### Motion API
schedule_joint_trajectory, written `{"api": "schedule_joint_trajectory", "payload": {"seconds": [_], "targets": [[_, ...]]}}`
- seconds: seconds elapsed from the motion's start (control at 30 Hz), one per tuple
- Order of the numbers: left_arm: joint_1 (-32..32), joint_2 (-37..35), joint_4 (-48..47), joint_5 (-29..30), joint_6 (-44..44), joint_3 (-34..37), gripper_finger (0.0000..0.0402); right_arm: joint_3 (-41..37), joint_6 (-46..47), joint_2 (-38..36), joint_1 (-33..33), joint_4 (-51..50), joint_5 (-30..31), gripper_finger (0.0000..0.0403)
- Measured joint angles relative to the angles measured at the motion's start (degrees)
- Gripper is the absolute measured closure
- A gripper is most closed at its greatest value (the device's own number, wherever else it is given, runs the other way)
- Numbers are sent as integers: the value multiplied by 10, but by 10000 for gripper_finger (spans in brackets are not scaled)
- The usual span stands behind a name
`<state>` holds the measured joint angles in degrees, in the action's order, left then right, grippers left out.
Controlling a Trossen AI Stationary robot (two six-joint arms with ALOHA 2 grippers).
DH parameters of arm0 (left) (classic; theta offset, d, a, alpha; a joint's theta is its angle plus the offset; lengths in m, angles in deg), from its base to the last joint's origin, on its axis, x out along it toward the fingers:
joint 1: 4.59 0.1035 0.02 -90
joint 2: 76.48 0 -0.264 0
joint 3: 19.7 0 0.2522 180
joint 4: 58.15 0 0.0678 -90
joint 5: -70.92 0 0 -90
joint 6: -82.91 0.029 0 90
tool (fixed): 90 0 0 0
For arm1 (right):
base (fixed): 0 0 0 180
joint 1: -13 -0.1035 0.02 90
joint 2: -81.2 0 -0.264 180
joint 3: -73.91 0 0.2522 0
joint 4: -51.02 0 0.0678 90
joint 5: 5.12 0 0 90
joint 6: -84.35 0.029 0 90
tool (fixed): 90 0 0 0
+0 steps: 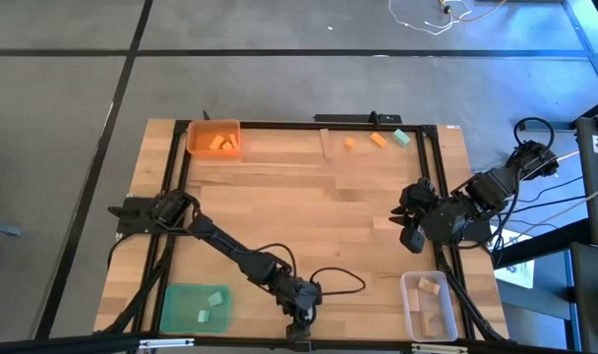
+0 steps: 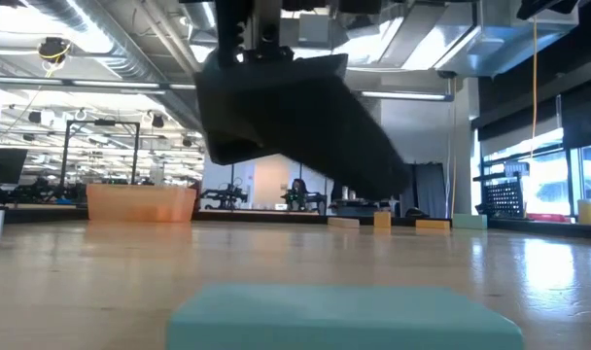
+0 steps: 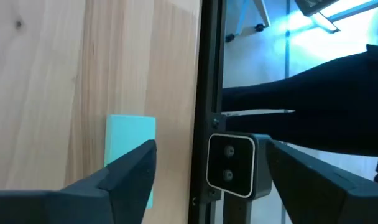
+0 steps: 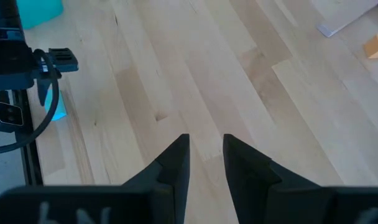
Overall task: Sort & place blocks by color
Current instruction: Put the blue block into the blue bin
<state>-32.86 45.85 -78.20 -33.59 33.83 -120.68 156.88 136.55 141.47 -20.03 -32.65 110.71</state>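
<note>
Left gripper (image 3: pixel 204 180) at near table edge, jaws spread wide, nothing in them. Teal block (image 3: pixel 130 143) lies flat just beside one finger, not between (needs sideways shift). Long axis runs along edge rail (image 3: pixel 207 93). Right gripper (image 4: pixel 206 155) nearly closed, empty, well apart.

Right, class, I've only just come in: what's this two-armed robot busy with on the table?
It is sorting small blocks into trays by colour. The left gripper hangs open at the table's near edge over a teal block, not yet gripping it. The right gripper waits, nearly closed and empty, near the right edge. The orange tray, green tray and clear tray already hold blocks. Two orange blocks and another teal one lie loose at the far edge.
</note>
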Motion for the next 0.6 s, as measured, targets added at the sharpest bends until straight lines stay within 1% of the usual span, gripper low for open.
{"api": "schedule_joint_trajectory", "payload": {"seconds": [0.07, 0.13, 0.2, 0.3, 0.33, 0.37, 0.5, 0.6], "targets": [[-2, 0, -2, 8, 1, 0, 103, 0, 0, 0, 0, 0, 0, 306], [-6, 0, -6, 31, 2, 0, 103, 0, 0, 0, 0, 0, 0, 306], [-13, 0, -22, 72, 3, 0, 105, 0, 0, 0, 0, 0, 0, 306], [-27, 0, -51, 158, 17, 0, 107, 0, 0, 0, 0, 0, 0, 306], [-31, 0, -61, 178, 17, 0, 107, 0, 0, 0, 0, 0, 0, 306], [-34, 0, -68, 187, 16, 0, 107, 0, 0, 0, 0, 0, 0, 306], [-44, 2, -72, 194, 17, 0, 107, 0, 0, 0, 0, 0, 0, 306], [-48, 4, -84, 207, 32, 0, 107, 0, 0, 0, 0, 0, 0, 306]]}}
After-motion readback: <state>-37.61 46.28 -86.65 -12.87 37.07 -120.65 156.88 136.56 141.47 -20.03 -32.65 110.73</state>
